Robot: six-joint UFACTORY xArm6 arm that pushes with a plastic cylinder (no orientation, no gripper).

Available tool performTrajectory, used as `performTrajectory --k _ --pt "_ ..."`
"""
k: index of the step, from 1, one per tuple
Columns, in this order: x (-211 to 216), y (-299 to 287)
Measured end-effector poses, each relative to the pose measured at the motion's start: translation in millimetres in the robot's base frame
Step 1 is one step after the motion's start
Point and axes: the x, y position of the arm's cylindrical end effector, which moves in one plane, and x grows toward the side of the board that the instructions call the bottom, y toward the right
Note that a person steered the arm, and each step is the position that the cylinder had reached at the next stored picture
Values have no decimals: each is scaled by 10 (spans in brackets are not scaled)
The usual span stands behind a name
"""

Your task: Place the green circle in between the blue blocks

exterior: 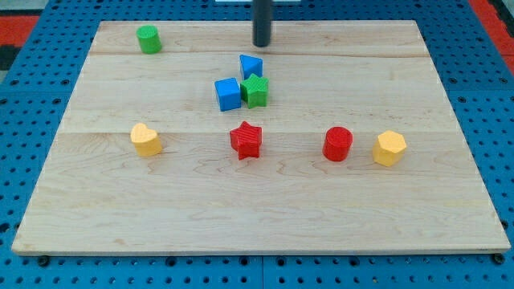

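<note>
The green circle (148,38) stands near the board's top left corner. A blue cube (227,94) and a blue triangle-like block (250,65) sit near the board's middle top, with a green star (255,91) touching both. My tip (262,44) is at the view's top centre, just above the blue triangle block and far right of the green circle.
A yellow heart (145,139) lies at the left. A red star (246,140) lies in the middle. A red cylinder (338,144) and a yellow hexagon (389,148) lie at the right. The wooden board (257,209) rests on a blue pegboard.
</note>
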Motion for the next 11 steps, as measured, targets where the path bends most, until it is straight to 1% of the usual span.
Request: performTrajectory --k 1,2,3,4,5,6,7,8,9,10,11 --pt "-236 -953" --pt "-375 -1370" --pt "-361 -1870" --pt "-83 -2406" --pt "-203 -1675" --pt "-192 -1489" --pt "160 -1486" --pt "380 -1544" --pt "654 -2035" --pt "687 -1710" --pt "702 -1186"
